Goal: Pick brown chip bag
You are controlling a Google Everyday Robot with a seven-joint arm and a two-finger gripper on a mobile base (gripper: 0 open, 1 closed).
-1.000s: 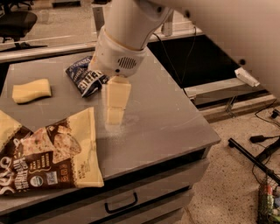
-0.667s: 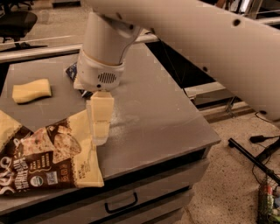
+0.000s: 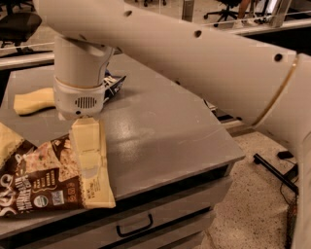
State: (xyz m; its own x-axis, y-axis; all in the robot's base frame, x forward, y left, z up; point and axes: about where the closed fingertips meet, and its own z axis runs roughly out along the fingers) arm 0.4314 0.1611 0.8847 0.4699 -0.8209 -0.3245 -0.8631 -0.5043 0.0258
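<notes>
The tool (image 3: pixel 88 163) hangs over the right edge of the brown chip bag (image 3: pixel 41 182), which lies flat at the near left of the grey table (image 3: pixel 165 131). I cannot tell whether the tool's fingers are apart or together.

An office-like lab: swivel chairs (image 3: pixel 228 12) behind a grey drawer table (image 3: pixel 170 126), gripper (image 3: pixel 89 160) low over its near edge.

We have only one view, set high and close beside the thick white robot arm (image 3: pixel 194 63), looking obliquely down over the flat grey tabletop (image 3: pixel 160 126). The cream two-finger gripper (image 3: pixel 89 165) hangs left of centre, low over it; speckled floor (image 3: pixel 252 194) shows far to its right.
</notes>
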